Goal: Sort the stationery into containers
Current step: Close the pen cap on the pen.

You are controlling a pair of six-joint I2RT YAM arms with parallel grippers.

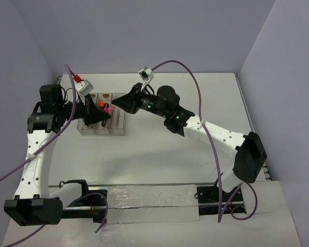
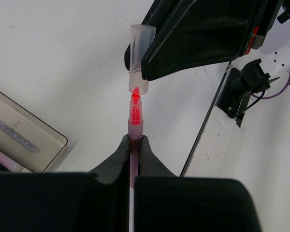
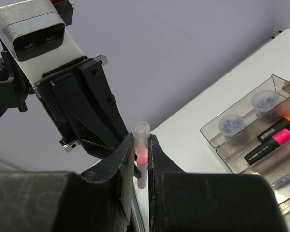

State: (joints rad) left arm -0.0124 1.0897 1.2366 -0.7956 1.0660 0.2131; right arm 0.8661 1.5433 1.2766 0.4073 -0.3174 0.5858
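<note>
My left gripper [image 2: 135,142] is shut on the pale pink barrel of a highlighter [image 2: 135,126], whose red tip points away from it. My right gripper [image 3: 142,145] is shut on the highlighter's clear cap [image 3: 141,131]. The cap [image 2: 139,58] has its open end right at the red tip, and the tip glows through it in the right wrist view. Both grippers meet above the clear three-compartment tray [image 1: 118,126]. In the tray [image 3: 246,113] lie two bluish round pieces [image 3: 231,123], an orange-black highlighter [image 3: 282,122], a pink-black highlighter [image 3: 273,141] and a thin grey pen [image 3: 287,180].
A corner of the tray [image 2: 36,142] shows at the left of the left wrist view. The right arm [image 1: 216,134] stretches across the table's middle. Purple cables [image 1: 195,87] arc over the table. Walls close in the back and both sides.
</note>
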